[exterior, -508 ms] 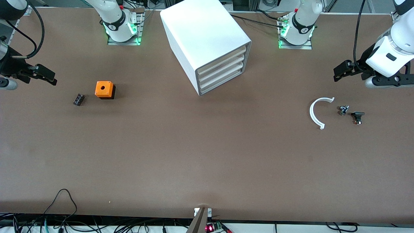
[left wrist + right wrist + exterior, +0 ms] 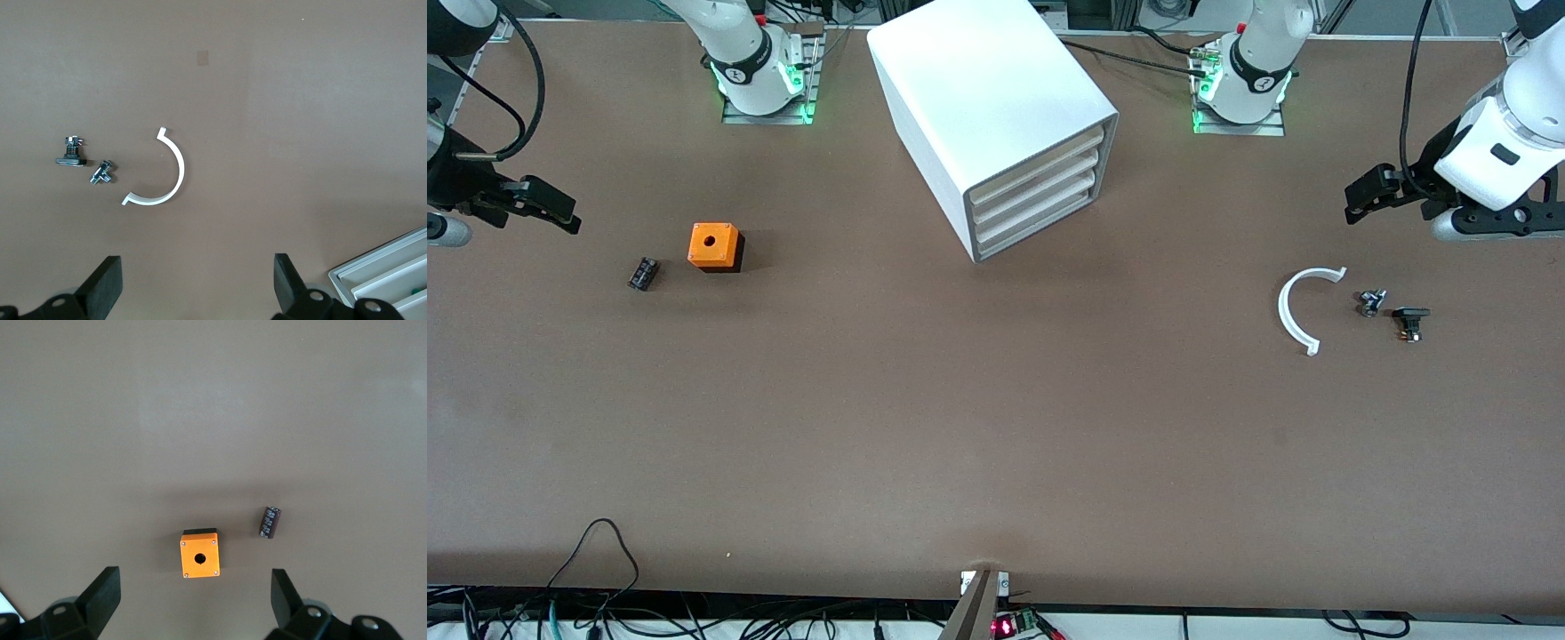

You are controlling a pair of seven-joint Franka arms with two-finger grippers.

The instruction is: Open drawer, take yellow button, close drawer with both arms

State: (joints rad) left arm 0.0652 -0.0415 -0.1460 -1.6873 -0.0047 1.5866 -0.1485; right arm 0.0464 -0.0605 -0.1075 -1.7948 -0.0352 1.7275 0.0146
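The big white cabinet stands between the two arm bases. Its four cream-fronted drawers are all shut. One corner of the cabinet shows in the left wrist view. The button is not in view. My left gripper hangs open and empty over the left arm's end of the table; its jaws stand wide apart in the left wrist view. My right gripper hangs open and empty over the right arm's end, above the bare table beside the orange cube in its own view.
An orange cube with a hole and a small black block lie toward the right arm's end. A white curved strip and two small metal parts lie toward the left arm's end.
Both arms have stayed practically still. Nothing on the table has moved.
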